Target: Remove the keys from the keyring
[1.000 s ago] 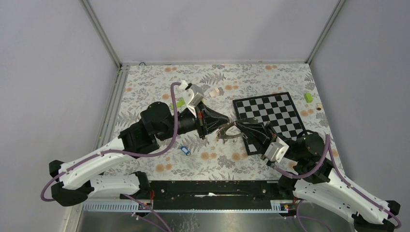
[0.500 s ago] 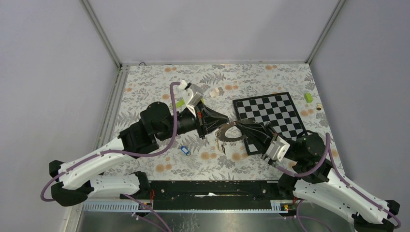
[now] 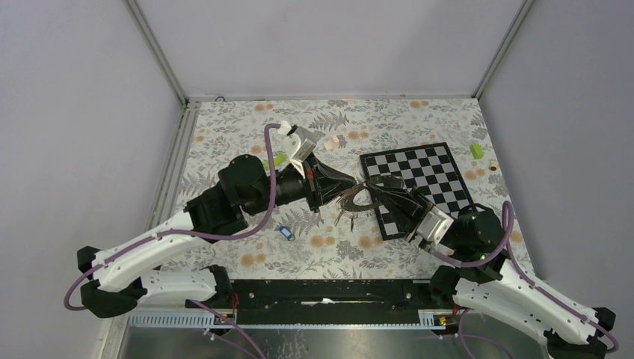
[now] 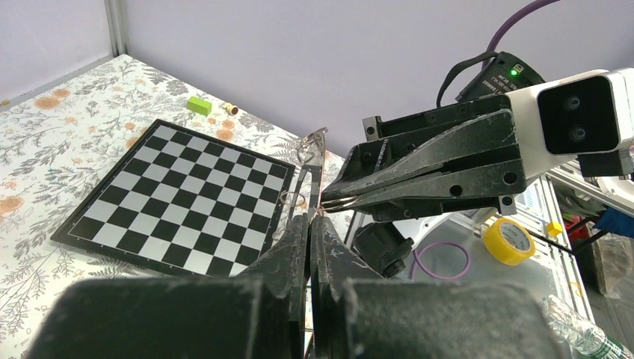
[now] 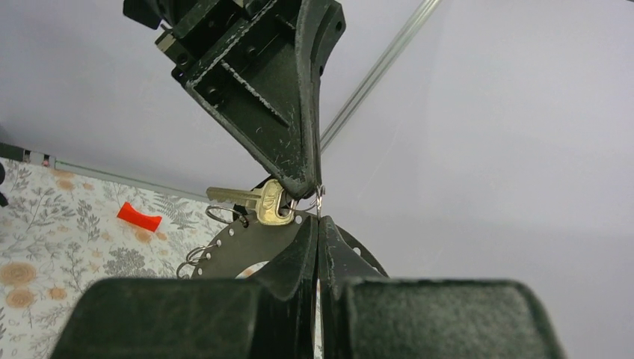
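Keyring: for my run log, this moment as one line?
left tool: shut on keyring | right tool: shut, tip-to-tip with left | keyring: raised | brass key: at keyring rim

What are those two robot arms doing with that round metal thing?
They are working on getting keys off a keyring, which they hold up between them above the table. The left claw is shut on the ring's edge. The right claw is shut too, its tip right against the left one; exactly what it pinches is hard to tell. A brass key hangs on the ring. A blue key tag lies loose on the table.
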Motion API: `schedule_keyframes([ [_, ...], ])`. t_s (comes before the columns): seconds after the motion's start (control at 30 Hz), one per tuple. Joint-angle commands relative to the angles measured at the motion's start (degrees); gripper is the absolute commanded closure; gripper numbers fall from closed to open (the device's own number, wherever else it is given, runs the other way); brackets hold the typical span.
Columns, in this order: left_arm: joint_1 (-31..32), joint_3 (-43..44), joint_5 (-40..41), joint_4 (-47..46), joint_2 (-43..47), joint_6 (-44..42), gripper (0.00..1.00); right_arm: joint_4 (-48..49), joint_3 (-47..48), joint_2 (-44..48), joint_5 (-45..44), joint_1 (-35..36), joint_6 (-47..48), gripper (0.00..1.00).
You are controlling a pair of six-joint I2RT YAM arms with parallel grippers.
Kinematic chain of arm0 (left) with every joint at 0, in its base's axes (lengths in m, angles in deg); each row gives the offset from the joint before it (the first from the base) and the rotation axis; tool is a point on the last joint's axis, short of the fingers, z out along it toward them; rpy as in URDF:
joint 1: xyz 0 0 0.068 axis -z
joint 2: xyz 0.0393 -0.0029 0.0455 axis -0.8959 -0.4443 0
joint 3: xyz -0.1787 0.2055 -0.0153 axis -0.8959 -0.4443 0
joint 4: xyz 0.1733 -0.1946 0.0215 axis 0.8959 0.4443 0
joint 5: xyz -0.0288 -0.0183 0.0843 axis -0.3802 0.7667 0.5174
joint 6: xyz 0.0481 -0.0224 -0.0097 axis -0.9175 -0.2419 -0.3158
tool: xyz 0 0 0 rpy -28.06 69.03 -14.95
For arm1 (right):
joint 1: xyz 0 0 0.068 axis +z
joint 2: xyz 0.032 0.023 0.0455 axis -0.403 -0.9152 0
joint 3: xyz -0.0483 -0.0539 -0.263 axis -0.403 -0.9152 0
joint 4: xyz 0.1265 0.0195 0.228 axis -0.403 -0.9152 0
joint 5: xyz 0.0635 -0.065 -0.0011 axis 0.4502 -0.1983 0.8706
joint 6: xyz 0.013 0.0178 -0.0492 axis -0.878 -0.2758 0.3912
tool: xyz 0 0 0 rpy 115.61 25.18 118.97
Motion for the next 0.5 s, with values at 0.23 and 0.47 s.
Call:
schedule_keyframes([
  [0.23, -0.68, 1.93, 1.39, -0.25, -0.05, 1.33, 1.0, 14.68, -1.58, -0.37, -5.18, 0.28, -6.46, 1.0],
  [0.47, -0.68, 1.59, 2.43, -0.32, 0.99, 1.46, 1.0, 14.83, -2.47, 0.37, -8.07, 0.28, -7.93, 1.0],
])
